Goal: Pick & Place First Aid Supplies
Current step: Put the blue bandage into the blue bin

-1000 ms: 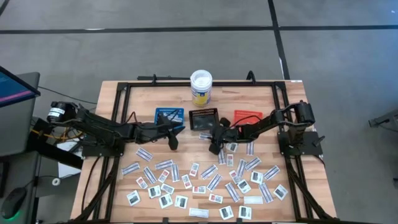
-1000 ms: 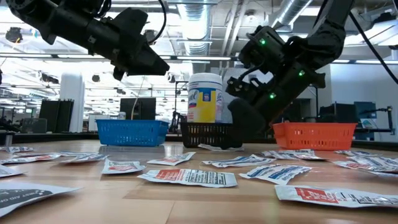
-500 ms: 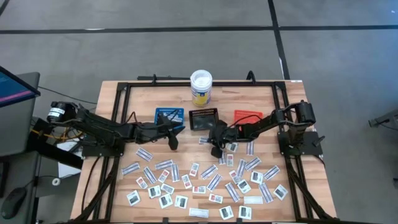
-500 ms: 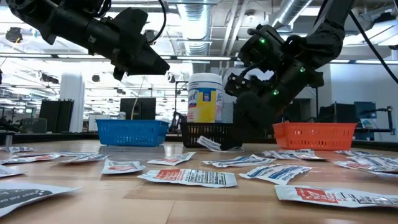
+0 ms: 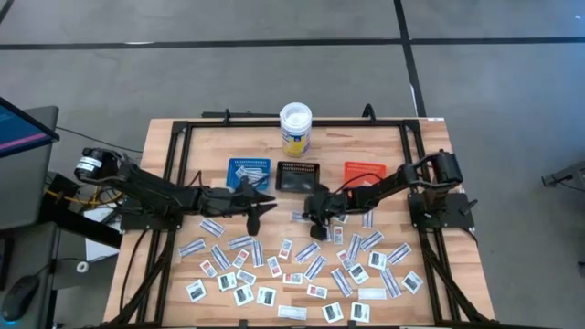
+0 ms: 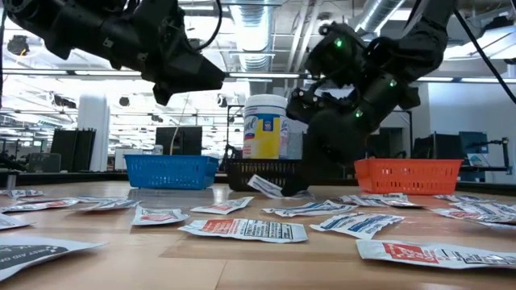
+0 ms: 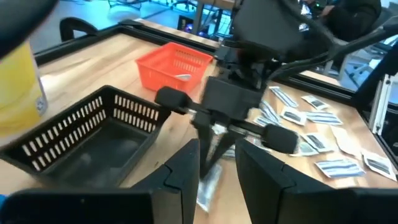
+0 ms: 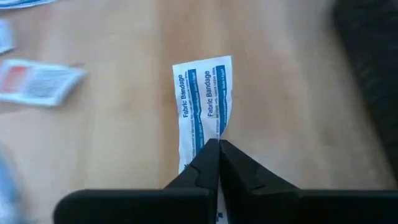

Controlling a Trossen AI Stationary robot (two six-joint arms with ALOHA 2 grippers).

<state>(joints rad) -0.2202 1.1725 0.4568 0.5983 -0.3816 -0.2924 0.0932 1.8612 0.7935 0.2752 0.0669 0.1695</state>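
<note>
Just in front of the black tray (image 5: 297, 176), the right gripper (image 8: 216, 148) has its fingers pinched together on a white-and-blue fabric bandage strip (image 8: 202, 107), whose near end is hidden behind the fingertips; from table height the strip (image 6: 265, 186) hangs tilted with its upper end in clear view and its lower end by the dark gripper. To the left, the left gripper (image 5: 256, 208) hovers above the table with its fingers parted around nothing. Other packets (image 5: 306, 267) lie scattered over the front of the table (image 5: 210, 151), several cut off at the edge.
</note>
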